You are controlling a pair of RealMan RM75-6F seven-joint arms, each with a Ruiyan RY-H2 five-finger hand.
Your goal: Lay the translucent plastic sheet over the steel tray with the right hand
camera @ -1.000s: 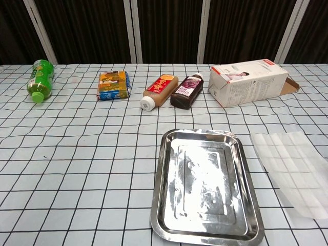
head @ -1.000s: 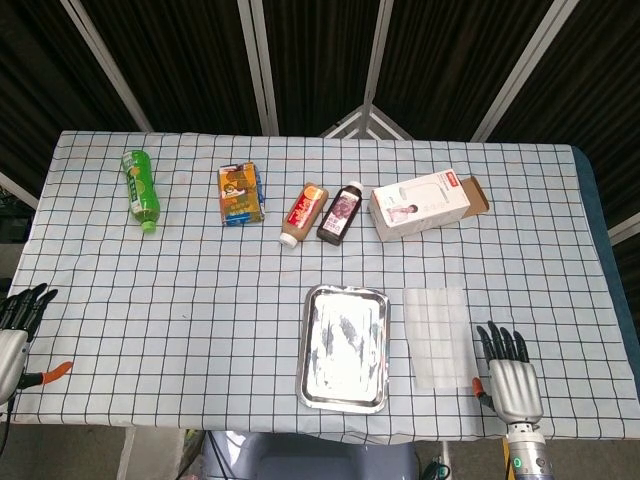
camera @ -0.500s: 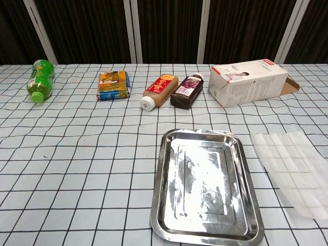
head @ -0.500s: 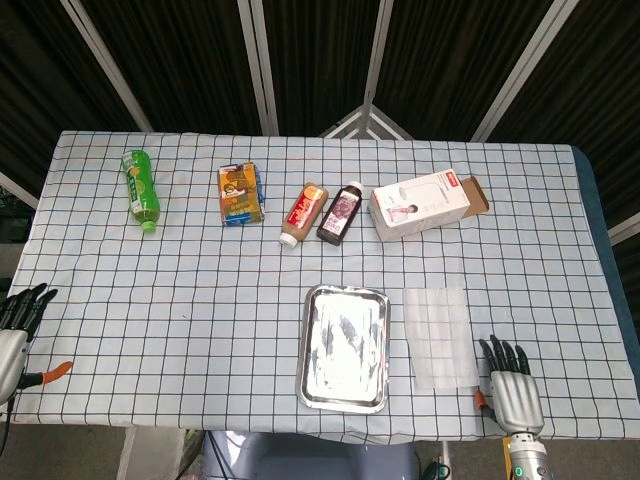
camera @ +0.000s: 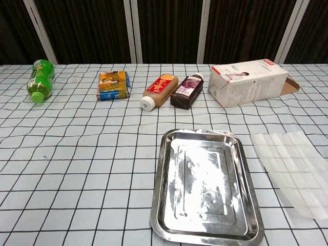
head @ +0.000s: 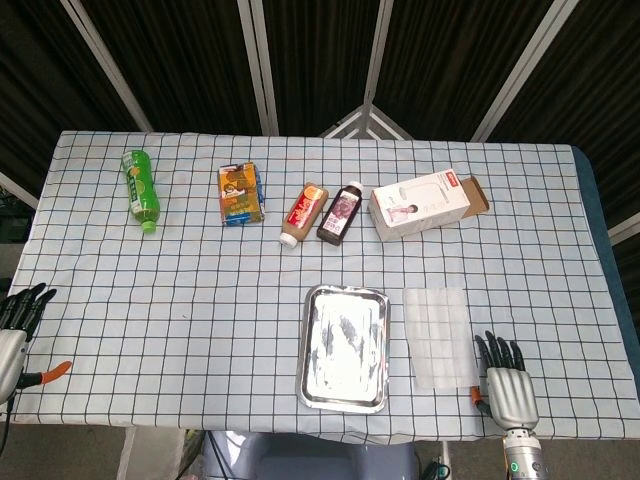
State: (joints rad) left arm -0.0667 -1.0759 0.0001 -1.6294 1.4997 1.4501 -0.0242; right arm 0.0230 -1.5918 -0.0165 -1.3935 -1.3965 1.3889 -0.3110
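Note:
The steel tray [head: 345,347] [camera: 206,190] lies empty near the table's front edge. Just to its right the translucent plastic sheet [head: 438,337] [camera: 294,171] lies flat on the checked cloth, apart from the tray. My right hand [head: 508,387] hovers at the front edge, right of the sheet's near corner, fingers spread, holding nothing. My left hand [head: 15,325] hangs off the table's left front corner, fingers apart and empty. Neither hand shows in the chest view.
Along the back stand a lying green bottle [head: 141,189], an orange-blue carton [head: 241,194], two lying brown bottles [head: 304,213] [head: 341,212] and a white box [head: 428,203] with an open flap. Dark slatted panels rise behind the table.
My right hand has come down slightly, staying beside the sheet. Tray, sheet and left hand have stayed put.

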